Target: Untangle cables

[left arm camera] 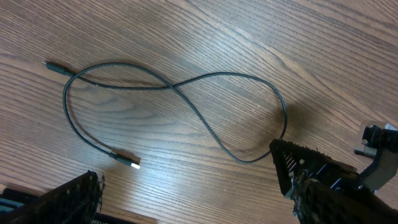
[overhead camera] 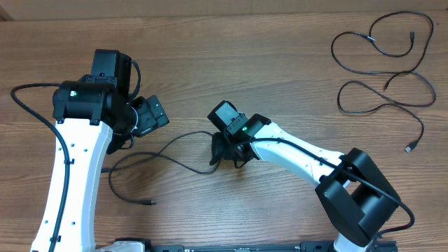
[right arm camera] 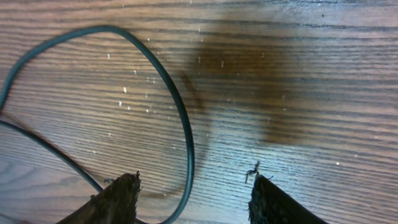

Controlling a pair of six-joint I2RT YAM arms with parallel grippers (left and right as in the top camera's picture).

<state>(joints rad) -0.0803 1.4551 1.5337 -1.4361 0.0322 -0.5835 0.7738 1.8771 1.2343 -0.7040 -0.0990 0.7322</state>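
Note:
One thin black cable (overhead camera: 189, 169) lies in loose loops on the wood table between the two arms, with a plug end (overhead camera: 150, 203) near the front. In the left wrist view this cable (left arm camera: 186, 99) forms a flat figure-eight with both plugs at the left. My left gripper (left arm camera: 193, 202) hovers open over bare wood, short of the cable. My right gripper (right arm camera: 196, 196) is low over the table and open. A curve of the cable (right arm camera: 185, 149) runs between its fingers without being pinched. More cables (overhead camera: 409, 148) lie spread in loops at the far right.
The wooden table (overhead camera: 280, 63) carries nothing else. The left arm's white link (overhead camera: 70, 182) fills the front left and the right arm's base (overhead camera: 357, 196) the front right. The right gripper (left arm camera: 376, 149) shows at the edge of the left wrist view.

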